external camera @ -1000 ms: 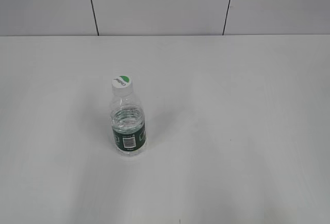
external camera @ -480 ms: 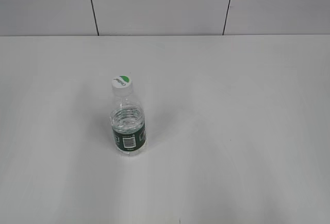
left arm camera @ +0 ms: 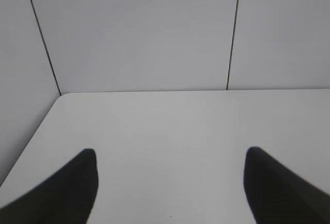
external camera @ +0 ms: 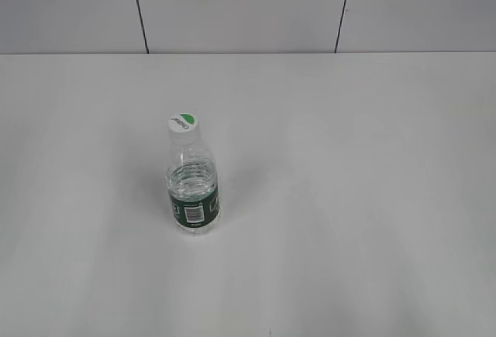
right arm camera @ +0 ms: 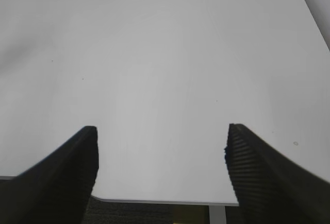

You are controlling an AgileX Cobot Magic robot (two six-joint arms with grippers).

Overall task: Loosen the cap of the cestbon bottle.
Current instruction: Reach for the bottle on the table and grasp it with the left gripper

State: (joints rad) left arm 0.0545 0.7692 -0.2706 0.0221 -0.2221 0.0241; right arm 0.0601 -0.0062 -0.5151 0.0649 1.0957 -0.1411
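One cestbon bottle (external camera: 192, 188) stands upright on the tabletop (external camera: 349, 197), left of the middle and about midway between the far edge and the near edge. It is small and of clear, thin plastic, round in section, with a sloping shoulder and a ribbed base. A dark green label band wraps its lower body, and a white barcode patch on that band faces the exterior camera. Water shows through the clear wall above the band. One cap (external camera: 184, 123) sits on the neck: a small round white plastic disc with a green half-circle on top and tiny lettering too small to read.

The tabletop is smooth, matt and white, with a rounded corner in the right wrist view. Behind its far edge rise pale wall panels (external camera: 240, 8) divided by thin dark seams.

Two hands appear, each only in its own wrist view. The left hand (left arm camera: 170, 183) is released, its two dark fingers spread wide over bare tabletop. The right hand (right arm camera: 161, 167) is likewise released, its two black fingers (right arm camera: 258, 172) finely ribbed on the inner faces, hanging over the tabletop's near edge.
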